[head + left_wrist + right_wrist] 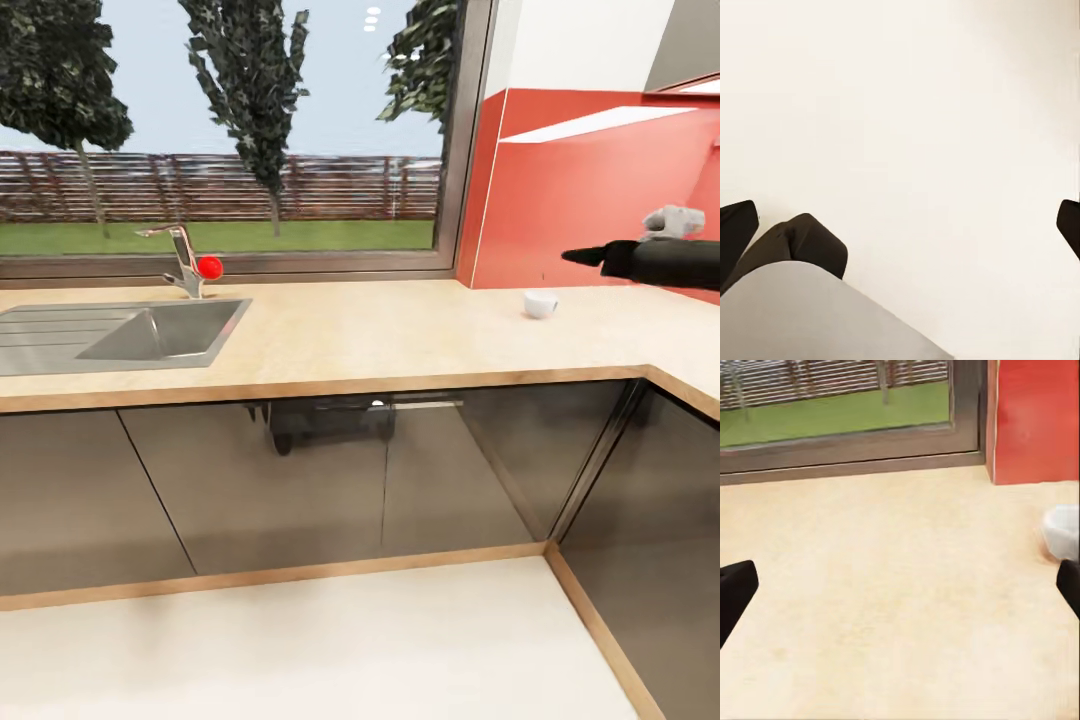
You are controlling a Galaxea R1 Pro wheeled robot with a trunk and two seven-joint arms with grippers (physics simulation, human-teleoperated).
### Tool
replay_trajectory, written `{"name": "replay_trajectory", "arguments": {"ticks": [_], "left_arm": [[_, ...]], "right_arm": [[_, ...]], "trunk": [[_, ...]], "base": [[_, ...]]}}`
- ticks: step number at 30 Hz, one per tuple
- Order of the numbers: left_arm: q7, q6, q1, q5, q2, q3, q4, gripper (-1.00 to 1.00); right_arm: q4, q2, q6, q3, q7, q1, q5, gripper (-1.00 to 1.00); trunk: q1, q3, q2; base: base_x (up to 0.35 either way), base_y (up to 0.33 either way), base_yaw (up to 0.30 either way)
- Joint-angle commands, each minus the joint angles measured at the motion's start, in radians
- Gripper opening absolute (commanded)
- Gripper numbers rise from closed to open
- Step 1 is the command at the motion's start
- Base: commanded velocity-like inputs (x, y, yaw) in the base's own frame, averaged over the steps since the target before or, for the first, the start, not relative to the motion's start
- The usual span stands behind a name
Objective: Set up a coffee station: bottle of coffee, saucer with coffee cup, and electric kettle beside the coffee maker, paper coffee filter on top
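The light-wood countertop [400, 335] runs under the window and turns a corner at the right. A small white coffee cup [540, 303] stands on it near the red wall, its handle not visible. My right gripper [582, 257] reaches in from the right, above the counter and slightly right of the cup. In the right wrist view its fingers [735, 594] are spread wide and open over the countertop [870, 532], and the cup [1063, 529] lies beside one fingertip. My left gripper [900, 225] is open over pale floor, holding nothing.
A steel sink [150, 330] with a red-knobbed faucet [190, 262] sits at the counter's left. A red backsplash [600, 200] rises behind the cup. Grey glossy cabinet fronts [350, 480] stand below, with pale floor [300, 640] in front.
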Motion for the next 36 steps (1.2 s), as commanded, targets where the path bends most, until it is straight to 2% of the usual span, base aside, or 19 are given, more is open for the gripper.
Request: {"name": "replay_trajectory", "arguments": {"ticks": [1,2,3,4,5,6,8,12,14,15,18,21,36], "left_arm": [[-0.004,-0.004,0.005,-0.007,0.0,0.009,0.001,1.0],[-0.004,-0.004,0.007,-0.007,0.0,0.009,0.002,1.0],[-0.004,-0.005,0.011,-0.007,0.0,0.009,0.002,1.0],[-0.004,-0.005,0.012,-0.007,0.0,0.009,0.002,1.0],[-0.004,-0.005,0.013,-0.007,0.0,0.009,0.002,1.0],[-0.004,-0.005,0.013,-0.007,0.0,0.009,0.002,1.0],[-0.004,-0.005,0.021,-0.007,0.0,0.009,0.003,1.0],[-0.004,-0.005,0.031,-0.007,0.0,0.009,0.003,1.0],[-0.004,-0.005,0.033,-0.007,0.0,0.009,0.003,1.0],[-0.004,-0.005,0.034,-0.007,0.0,0.009,0.003,1.0],[-0.004,-0.005,0.035,-0.007,0.0,0.009,0.003,1.0],[-0.004,-0.005,0.035,-0.007,0.0,0.009,0.003,1.0],[-0.003,-0.005,0.036,-0.007,0.0,0.009,0.003,1.0]], "right_arm": [[0.074,0.001,0.008,0.01,-0.002,-0.089,0.051,1.0],[0.112,0.002,0.008,0.018,-0.006,-0.12,0.084,1.0],[0.272,0.007,0.007,0.06,-0.022,-0.23,0.235,1.0],[0.351,0.011,0.007,0.074,-0.028,-0.274,0.301,1.0],[0.387,0.013,0.006,0.079,-0.03,-0.292,0.327,1.0],[0.475,0.019,0.005,0.09,-0.034,-0.326,0.381,1.0],[0.541,0.022,0.004,0.101,-0.033,-0.35,0.419,1.0],[0.562,0.022,0.004,0.115,-0.031,-0.357,0.431,1.0],[0.567,0.021,0.004,0.158,-0.028,-0.359,0.434,1.0],[0.568,0.021,0.005,0.196,-0.022,-0.36,0.433,1.0],[0.569,0.02,0.005,0.243,0.006,-0.36,0.432,1.0],[0.568,0.019,0.005,0.264,0.039,-0.361,0.432,1.0],[0.568,0.02,0.005,0.281,0.069,-0.357,0.431,1.0]], "trunk": [[0.0,-0.001,-0.001],[0.0,-0.001,-0.001],[0.0,-0.001,-0.001],[0.0,-0.001,-0.001],[0.0,-0.001,-0.001],[0.0,-0.001,-0.001],[0.0,-0.001,-0.001],[0.0,-0.001,-0.001],[0.0,-0.001,-0.001],[0.0,-0.001,-0.001],[0.0,-0.001,-0.001],[0.0,-0.001,-0.001],[0.0,-0.001,-0.001]], "base": [[0.0,0.0,0.0],[0.0,0.0,0.0],[0.0,0.0,0.0],[0.0,0.0,0.0],[0.0,0.0,0.0],[0.0,0.0,0.0],[0.026,-0.009,0.0],[0.13,-0.08,0.0],[0.209,-0.149,0.0],[0.228,-0.17,0.0],[0.238,-0.181,0.0],[0.247,-0.191,0.0],[0.254,-0.174,0.0]]}}
